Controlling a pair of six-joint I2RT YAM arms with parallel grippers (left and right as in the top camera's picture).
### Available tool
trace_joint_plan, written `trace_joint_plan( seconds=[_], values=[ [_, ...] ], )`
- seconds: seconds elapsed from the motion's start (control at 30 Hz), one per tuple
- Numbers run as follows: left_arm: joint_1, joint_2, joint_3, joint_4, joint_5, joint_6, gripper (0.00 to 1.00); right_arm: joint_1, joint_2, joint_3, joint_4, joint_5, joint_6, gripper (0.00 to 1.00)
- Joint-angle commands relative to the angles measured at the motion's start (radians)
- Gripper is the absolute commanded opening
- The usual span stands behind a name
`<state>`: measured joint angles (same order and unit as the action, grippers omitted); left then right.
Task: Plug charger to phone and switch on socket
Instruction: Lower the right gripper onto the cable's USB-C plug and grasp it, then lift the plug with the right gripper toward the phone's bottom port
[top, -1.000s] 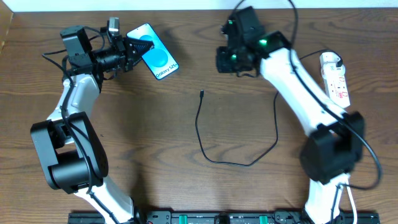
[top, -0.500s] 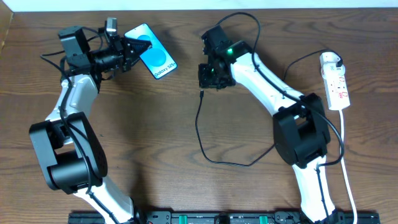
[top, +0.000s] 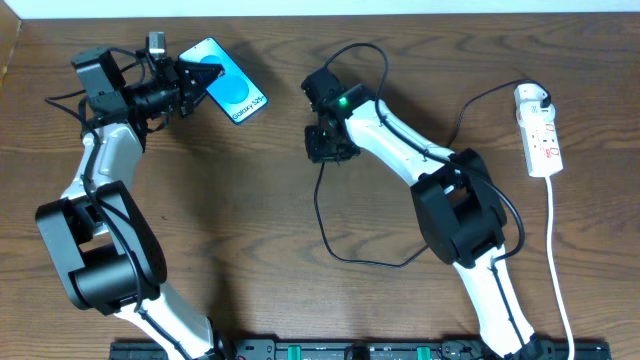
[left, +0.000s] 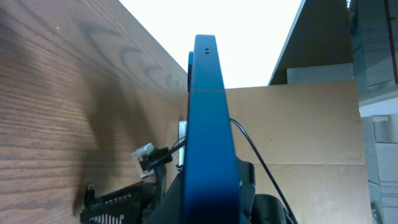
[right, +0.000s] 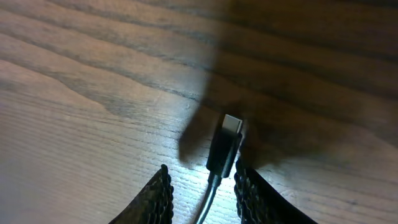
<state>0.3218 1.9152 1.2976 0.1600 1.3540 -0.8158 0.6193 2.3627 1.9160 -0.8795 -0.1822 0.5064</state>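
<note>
The charger (right: 225, 146) tip now lies between the right gripper's (right: 202, 180) newly arrived, part-open, empty jaws, ready for pinching.

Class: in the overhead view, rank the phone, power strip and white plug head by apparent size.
Largest, tied: the power strip and the phone look alike, and the phone is held up nearer the camera, so unranked.
Smallest: the white plug head.

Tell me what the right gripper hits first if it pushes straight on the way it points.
The charger's connector, lying between the open fingers of the right gripper; right behind it, the table. Depth is hard to judge.
</note>
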Motion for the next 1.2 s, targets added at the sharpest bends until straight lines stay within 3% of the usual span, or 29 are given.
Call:
trace_joint_plan(
  seconds=[0.0, 0.43, 0.57, 0.73, 1.17],
  values=[
    [0.0, -0.019, 0.015, 0.004, 0.014, -0.013, 0.07, 0.034, 0.014, 0.011, -0.004, 0.091, 0.037, 0.31],
    [0.0, -0.019, 0.015, -0.003, 0.017, -0.013, 0.07, 0.055, 0.069, 0.006, -0.024, 0.153, 0.078, 0.24],
    [0.0, -0.019, 0.015, -0.003, 0.021, -0.013, 0.07, 0.055, 0.069, 0.006, -0.034, 0.153, 0.077, 0.01],
    [0.0, -0.019, 0.015, -0.003, 0.022, -0.013, 0.07, 0.042, 0.068, 0.008, -0.032, 0.149, 0.05, 0.01],
    [-0.016, -0.019, 0.015, -0.055, 0.026, -0.013, 0.07, -0.108, -0.078, 0.016, -0.045, -0.118, -0.257, 0.01]
  ],
)
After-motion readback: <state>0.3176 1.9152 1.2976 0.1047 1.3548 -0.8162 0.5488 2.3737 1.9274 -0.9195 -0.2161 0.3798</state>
